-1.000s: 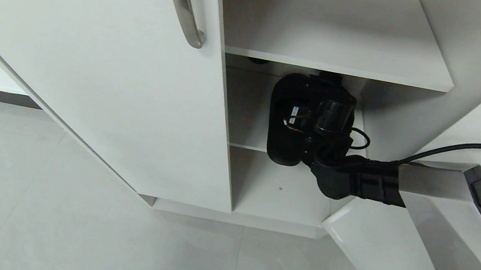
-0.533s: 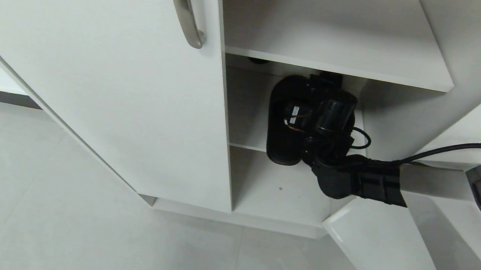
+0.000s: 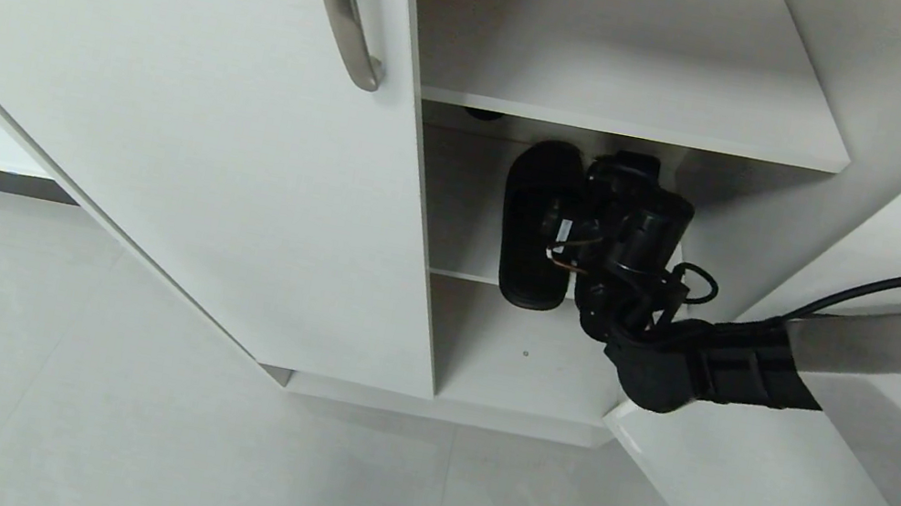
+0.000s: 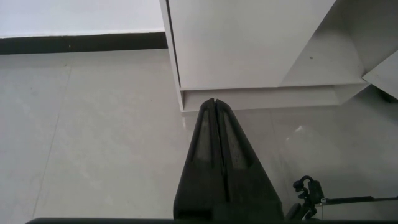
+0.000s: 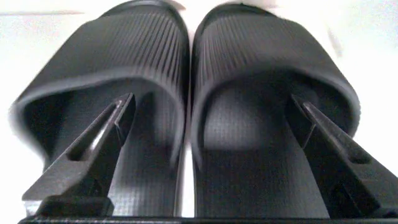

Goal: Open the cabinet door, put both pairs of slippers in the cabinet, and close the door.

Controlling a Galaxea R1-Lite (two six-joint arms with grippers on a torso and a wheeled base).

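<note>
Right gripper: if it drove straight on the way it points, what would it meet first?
Most likely the pair of black slippers on the cabinet shelf: the open right gripper points straight at their straps, one finger toward each slipper. The remaining gap is hard to judge.

No text can be read
</note>
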